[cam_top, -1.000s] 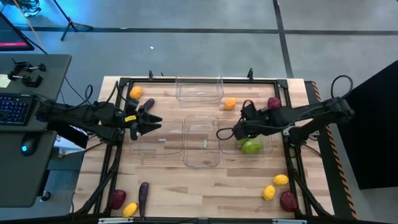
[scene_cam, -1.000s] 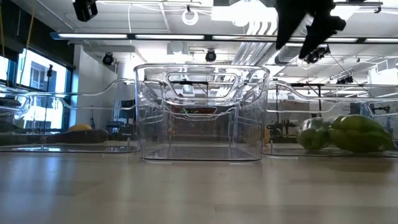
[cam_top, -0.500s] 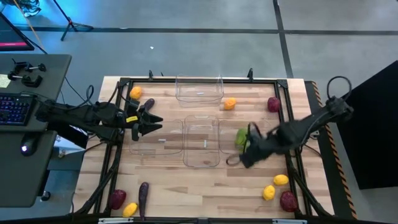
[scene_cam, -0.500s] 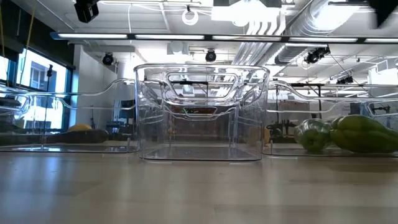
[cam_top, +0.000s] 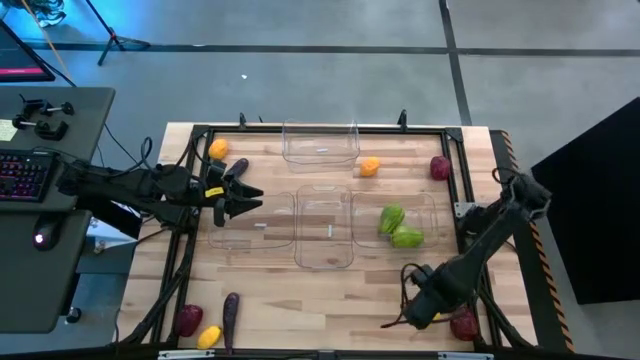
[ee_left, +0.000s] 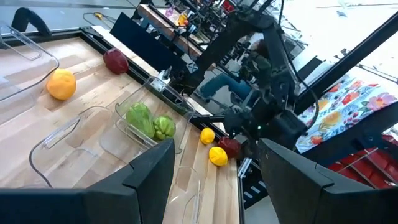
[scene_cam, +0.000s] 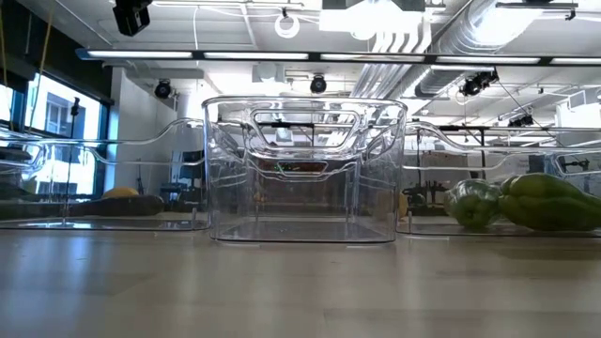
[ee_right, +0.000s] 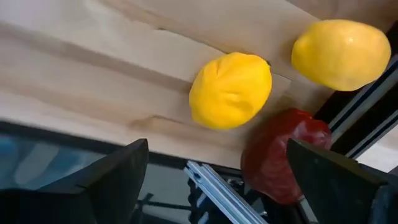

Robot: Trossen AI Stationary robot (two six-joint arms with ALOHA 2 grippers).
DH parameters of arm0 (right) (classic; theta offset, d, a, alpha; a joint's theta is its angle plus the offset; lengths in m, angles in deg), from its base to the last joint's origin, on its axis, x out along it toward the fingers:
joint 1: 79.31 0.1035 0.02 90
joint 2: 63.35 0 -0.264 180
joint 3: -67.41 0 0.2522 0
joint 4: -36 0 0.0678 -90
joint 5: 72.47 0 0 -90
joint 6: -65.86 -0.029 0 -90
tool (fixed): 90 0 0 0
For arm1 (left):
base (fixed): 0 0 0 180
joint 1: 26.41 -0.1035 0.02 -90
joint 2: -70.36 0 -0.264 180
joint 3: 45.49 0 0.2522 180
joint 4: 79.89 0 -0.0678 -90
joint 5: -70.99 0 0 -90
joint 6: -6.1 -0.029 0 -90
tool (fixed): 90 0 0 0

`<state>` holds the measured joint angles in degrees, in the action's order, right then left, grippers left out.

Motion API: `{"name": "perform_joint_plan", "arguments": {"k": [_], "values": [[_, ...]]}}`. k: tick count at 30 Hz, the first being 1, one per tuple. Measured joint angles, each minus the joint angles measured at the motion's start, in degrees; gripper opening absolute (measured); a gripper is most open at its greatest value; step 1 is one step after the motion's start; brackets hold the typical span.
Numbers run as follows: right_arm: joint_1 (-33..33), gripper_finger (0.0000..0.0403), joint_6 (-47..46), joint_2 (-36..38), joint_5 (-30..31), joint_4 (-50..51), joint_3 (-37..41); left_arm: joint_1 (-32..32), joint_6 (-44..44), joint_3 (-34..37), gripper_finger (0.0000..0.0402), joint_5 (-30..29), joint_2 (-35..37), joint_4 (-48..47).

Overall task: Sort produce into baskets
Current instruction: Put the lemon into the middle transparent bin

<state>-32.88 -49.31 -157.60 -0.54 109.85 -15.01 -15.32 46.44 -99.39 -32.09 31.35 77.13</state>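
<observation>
The right gripper [cam_top: 420,300], jaws wide and empty, hovers over two lemons [ee_right: 231,89] beside a dark red fruit [ee_right: 280,155] – hidden from above – well apart from the basket [cam_top: 437,218] holding green pieces [cam_top: 399,228].

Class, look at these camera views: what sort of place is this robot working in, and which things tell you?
Probably a robotics lab or workshop: bare ceiling ducts and strip lights, a desk with a keyboard beside the wooden table, and more rigs behind.
</observation>
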Motion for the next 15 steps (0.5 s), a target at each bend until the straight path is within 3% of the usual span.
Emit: {"name": "perform_joint_plan", "arguments": {"k": [7, 15], "values": [[1.04, 0.0371, -2.86, -3.81, 0.80, 0.19, 0.00, -0.01, 0.02, 0.00, 0.0218, 0.00, -0.02, -0.07], [0.99, 0.0371, 1.19, -9.65, -4.46, -0.39, 0.20, 0.01, 0.13, 0.00, 0.0218, 0.00, -0.02, -0.06]]}}
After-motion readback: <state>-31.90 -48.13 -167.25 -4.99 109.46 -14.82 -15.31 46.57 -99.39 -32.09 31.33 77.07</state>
